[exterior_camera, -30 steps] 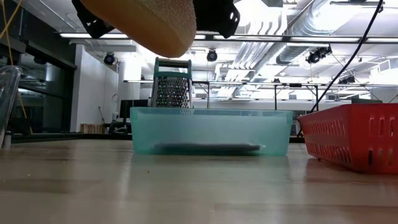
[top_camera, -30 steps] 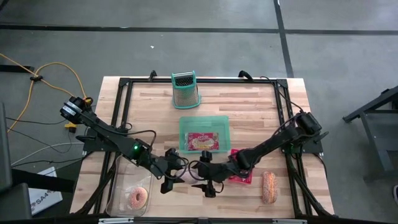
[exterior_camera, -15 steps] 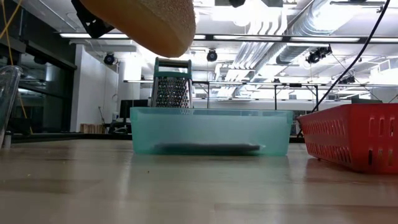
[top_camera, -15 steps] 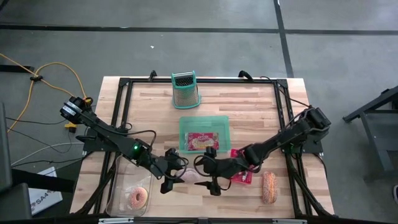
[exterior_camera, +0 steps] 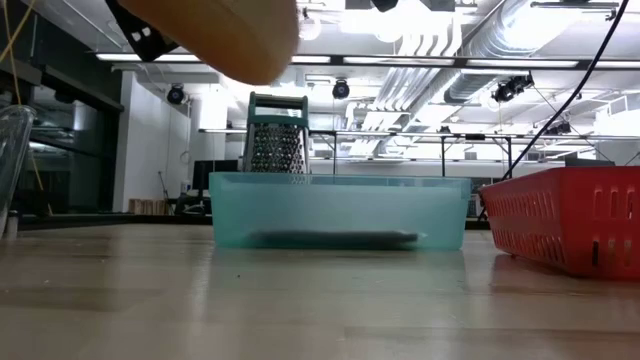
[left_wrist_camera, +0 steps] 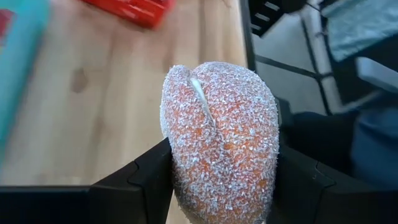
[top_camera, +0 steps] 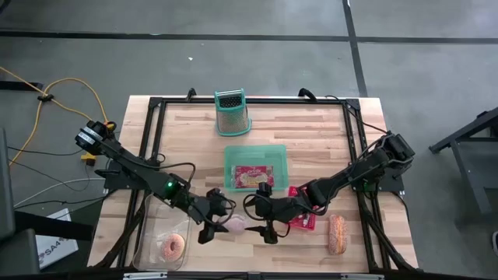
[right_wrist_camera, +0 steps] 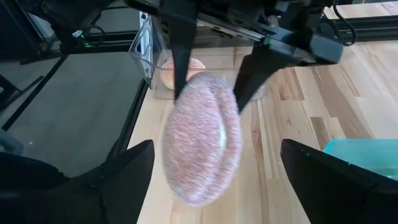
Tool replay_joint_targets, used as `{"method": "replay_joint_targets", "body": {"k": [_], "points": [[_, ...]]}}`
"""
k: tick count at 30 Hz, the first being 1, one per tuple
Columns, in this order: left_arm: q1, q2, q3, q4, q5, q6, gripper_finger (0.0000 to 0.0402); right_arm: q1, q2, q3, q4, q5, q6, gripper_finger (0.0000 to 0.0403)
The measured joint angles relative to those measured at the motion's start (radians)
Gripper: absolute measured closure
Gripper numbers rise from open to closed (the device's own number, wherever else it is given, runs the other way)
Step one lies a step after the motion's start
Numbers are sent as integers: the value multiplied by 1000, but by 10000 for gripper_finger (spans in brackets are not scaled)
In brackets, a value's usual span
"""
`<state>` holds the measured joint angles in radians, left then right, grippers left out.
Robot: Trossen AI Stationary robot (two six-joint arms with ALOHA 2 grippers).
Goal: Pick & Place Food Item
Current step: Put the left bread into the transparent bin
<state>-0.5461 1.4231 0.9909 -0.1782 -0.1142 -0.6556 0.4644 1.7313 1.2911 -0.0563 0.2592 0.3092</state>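
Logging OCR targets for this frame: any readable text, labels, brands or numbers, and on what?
"SA4": partial print on the white box on the floor left of the table, cut off by the frame in front of it.
Pink packet in the teal bin: has printing, too small to read.
Grater, red basket, sugared doughnut in the left gripper: no text visible.

— Where do the cameras sit?
— One looks straight down on the whole table (top_camera: 311,124). Another sits at tabletop height, facing the room across the teal tray (exterior_camera: 340,210).
— And the wrists?
— Close in, facing each other; both show the sugared pastry (left_wrist_camera: 219,140) (right_wrist_camera: 202,137), also visible from above.
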Motion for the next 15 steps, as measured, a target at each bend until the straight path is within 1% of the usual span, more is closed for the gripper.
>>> {"method": "replay_joint_targets", "body": {"k": [4, 15], "points": [[0, 0, 0, 0, 59, -9, 193, 0, 0, 0, 0, 0, 0, 64], [0, 0, 0, 0, 144, -4, 193, 0, 1, 0, 0, -1, 4, 64]]}}
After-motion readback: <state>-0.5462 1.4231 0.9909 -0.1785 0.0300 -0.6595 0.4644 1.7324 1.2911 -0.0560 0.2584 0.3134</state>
